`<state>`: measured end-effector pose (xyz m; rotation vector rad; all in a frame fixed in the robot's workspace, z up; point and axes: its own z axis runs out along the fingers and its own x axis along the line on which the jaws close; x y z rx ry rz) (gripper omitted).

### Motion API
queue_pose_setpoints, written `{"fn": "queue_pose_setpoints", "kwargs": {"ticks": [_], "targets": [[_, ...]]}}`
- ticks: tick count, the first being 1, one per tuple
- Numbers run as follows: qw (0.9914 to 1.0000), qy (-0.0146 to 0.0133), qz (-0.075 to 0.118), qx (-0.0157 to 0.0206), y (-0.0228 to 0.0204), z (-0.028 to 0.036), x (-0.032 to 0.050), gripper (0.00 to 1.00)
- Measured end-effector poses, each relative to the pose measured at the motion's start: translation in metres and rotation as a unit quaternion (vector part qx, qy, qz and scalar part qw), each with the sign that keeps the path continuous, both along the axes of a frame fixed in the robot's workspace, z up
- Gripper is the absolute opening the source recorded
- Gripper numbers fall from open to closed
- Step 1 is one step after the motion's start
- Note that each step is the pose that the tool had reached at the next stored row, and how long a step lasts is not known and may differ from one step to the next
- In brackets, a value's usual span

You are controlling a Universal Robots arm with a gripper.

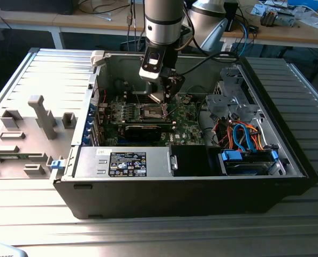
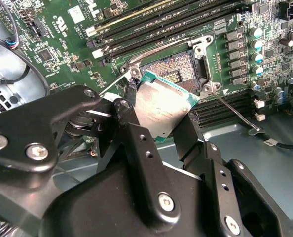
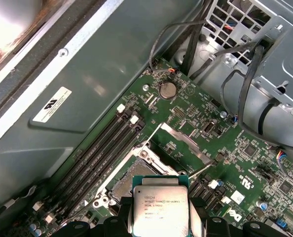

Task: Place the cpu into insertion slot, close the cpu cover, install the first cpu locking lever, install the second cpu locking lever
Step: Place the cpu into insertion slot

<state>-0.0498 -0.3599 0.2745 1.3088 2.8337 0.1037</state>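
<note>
A slatted metal bench (image 1: 148,235) carries an open black computer case (image 1: 191,198) lying on its side. The arm (image 1: 163,21) reaches down into the case from above, over the green motherboard (image 1: 188,126). At the arm's tip the pincer (image 1: 161,93) hangs just above the board. In the second wrist view its 2 black fingers (image 2: 131,98) press against opposite edges of the cpu (image 2: 161,108), pinching it.

The insertion slot (image 2: 173,69) lies open, its dark centre and silvery rim bare between the rows of long black memory sockets. The cpu, silver top facing the first wrist view (image 3: 160,210), sits over the near edge of the slot (image 3: 131,180). I cannot tell if it touches the slot. 2 thin metal rods slant from corners of the slot across the board.
</note>
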Motion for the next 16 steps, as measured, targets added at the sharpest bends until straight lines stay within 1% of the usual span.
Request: {"fn": "queue_pose_setpoints", "kwargs": {"ticks": [16], "targets": [[0.99996, 0.0, -0.009, 0.0, 0.0, -0.0011, 0.0, 0.54]]}}
